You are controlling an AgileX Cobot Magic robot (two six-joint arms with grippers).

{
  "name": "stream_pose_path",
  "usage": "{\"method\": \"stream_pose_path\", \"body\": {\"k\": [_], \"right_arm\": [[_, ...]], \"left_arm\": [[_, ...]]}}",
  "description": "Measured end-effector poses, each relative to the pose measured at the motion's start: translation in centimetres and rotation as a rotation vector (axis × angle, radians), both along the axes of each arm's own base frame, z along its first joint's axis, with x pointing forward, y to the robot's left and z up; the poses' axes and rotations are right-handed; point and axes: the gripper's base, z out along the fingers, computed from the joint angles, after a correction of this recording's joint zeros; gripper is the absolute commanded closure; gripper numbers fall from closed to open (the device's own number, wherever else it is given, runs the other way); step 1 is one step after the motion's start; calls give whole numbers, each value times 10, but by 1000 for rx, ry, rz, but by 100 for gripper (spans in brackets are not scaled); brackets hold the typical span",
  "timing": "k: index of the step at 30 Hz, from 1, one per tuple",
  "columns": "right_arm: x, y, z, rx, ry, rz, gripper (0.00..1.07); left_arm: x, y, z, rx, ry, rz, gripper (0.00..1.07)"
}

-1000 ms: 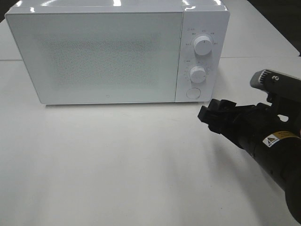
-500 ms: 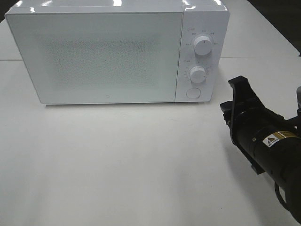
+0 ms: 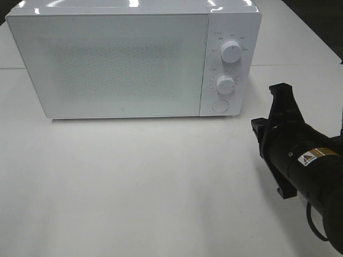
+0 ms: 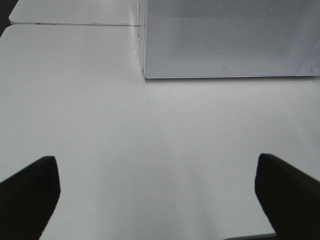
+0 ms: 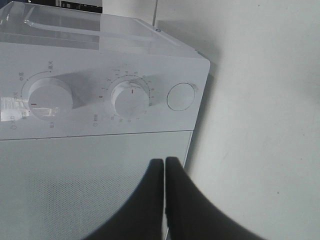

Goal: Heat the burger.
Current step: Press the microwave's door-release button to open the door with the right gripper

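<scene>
The burger is out of view. A white microwave [image 3: 112, 59] stands at the back of the table with its door closed; it also shows in the right wrist view as the microwave [image 5: 100, 65] and in the left wrist view as the microwave [image 4: 225, 40]. My right gripper [image 3: 258, 131] is rolled onto its side in front of the control panel, a short way off it. In the right wrist view the right gripper [image 5: 164, 162] is shut, fingers pressed together with nothing between them. My left gripper [image 4: 157, 190] is open over bare table.
The control panel carries an upper dial [image 3: 231, 51], a lower dial [image 3: 225, 84] and a round door button [image 3: 220, 106]. The white table [image 3: 134, 182] stretches in front of the microwave. A seam between table tops runs behind it.
My right gripper has closed its fingers, rolled onto its side and drawn back to the right, away from the microwave's button. The left gripper has stayed open.
</scene>
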Motion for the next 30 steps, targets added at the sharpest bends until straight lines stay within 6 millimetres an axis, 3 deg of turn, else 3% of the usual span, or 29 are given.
{"method": "stream_pose_path", "body": {"k": [12, 24, 30], "right_arm": [[28, 18, -14, 46, 9, 38, 107], [62, 22, -38, 84, 99, 32, 107], [75, 23, -41, 86, 97, 29, 107]], "left_arm": [[0, 0, 0, 0, 0, 0, 8], [0, 0, 0, 0, 0, 0, 8], [0, 0, 0, 0, 0, 0, 8]]}}
